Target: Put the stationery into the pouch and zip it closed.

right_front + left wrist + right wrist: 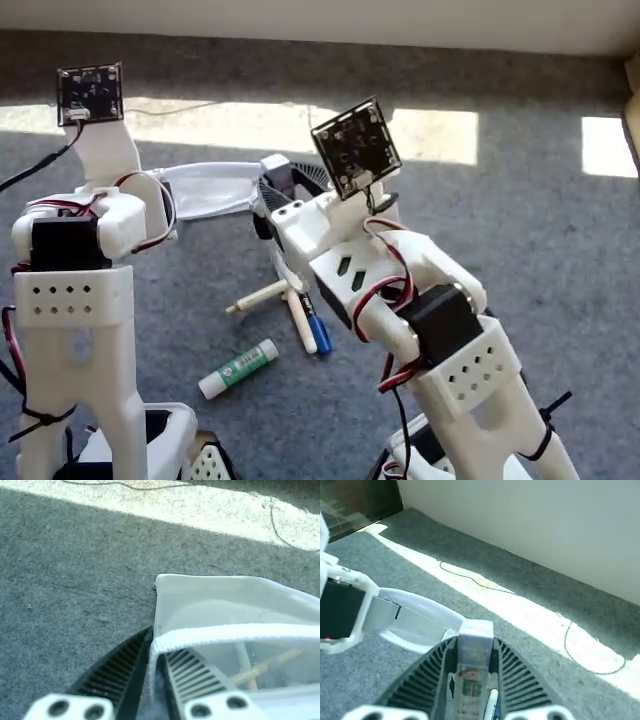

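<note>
The white mesh pouch (210,190) hangs above the grey carpet at the back. My left gripper (152,652) is shut on the rim at one end of the pouch (225,605) and holds that end up. Through the mesh a pencil-like stick (267,662) shows. My right gripper (472,680) is shut on a white rectangular eraser-like block (474,655), held just beside the other end of the pouch (415,615). In the high view that gripper (280,185) and the block (273,163) hover at the pouch's right end.
On the carpet near the front lie a glue stick (238,367), two pale pens (262,296) and a blue-capped marker (318,332). A thin cable (580,645) runs over the sunlit strip near the wall.
</note>
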